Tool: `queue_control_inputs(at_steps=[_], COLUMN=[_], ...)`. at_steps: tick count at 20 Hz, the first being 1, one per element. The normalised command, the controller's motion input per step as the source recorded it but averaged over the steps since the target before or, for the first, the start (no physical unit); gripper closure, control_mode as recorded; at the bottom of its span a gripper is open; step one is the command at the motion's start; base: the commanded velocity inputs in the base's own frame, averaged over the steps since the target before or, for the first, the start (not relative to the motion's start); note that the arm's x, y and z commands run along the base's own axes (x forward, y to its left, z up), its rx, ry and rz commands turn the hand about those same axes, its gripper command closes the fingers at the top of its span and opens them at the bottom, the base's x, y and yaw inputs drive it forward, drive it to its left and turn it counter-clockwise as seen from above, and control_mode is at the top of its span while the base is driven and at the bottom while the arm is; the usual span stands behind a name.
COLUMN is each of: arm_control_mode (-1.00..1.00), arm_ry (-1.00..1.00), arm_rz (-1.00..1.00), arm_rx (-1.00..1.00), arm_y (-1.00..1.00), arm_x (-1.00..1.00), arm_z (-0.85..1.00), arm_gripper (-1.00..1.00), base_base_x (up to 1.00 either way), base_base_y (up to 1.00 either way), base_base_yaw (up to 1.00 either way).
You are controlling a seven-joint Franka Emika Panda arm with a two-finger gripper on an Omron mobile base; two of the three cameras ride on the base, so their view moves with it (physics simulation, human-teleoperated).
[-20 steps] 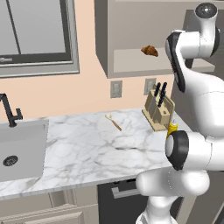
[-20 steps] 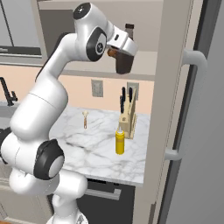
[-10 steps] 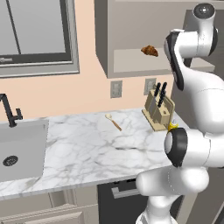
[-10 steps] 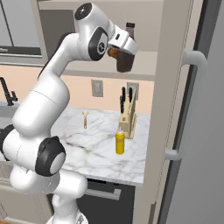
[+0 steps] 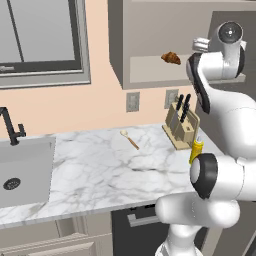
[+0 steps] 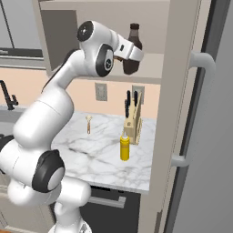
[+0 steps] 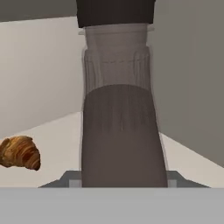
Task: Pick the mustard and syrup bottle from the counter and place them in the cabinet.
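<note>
Fingers are pinching the syrup bottle (image 6: 131, 50) low on its body, the gripper (image 6: 129, 53) reaching into the cabinet (image 6: 150, 68), right of the croissant (image 7: 19, 152). Bottle is standing upright, cap up, long axis vertical. Releasing well means settling its base flat on the shelf first, then opening. Mustard (image 6: 124, 147) is waiting upright on the counter (image 6: 104, 157), beside the knife block (image 6: 133, 121).

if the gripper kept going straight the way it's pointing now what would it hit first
The syrup bottle is right in front of the gripper and looks held, so it would travel along. Beyond it, the first thing met is probably the back wall of the cabinet. The croissant sits off to one side. Depth is hard to judge.
</note>
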Motion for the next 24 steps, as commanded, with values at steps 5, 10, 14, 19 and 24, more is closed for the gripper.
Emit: queue_control_inputs(at_steps=[5, 10, 14, 19, 24], arm_control_mode=[-1.0, -1.0, -1.0, -1.0, -1.0], arm_ry=[-0.06, -0.03, 0.0, 0.0, -0.02], arm_rz=[0.0, 0.0, 0.0, 0.0, 0.0], arm_rx=[0.0, 0.0, 0.0, 0.0, 0.0], arm_y=[-0.01, -0.08, -0.09, -0.03, -0.02], arm_x=[0.3, 0.42, 0.5, 0.45, 0.31], arm_z=[-0.3, -0.24, -0.3, -0.31, -0.27], arm_gripper=[1.0, 1.0, 1.0, -1.0, -1.0], base_base_x=[0.0, 0.0, 0.0, 0.0, 0.0], base_base_y=[0.0, 0.0, 0.0, 0.0, 0.0], base_base_yaw=[0.0, 0.0, 0.0, 0.0, 0.0])
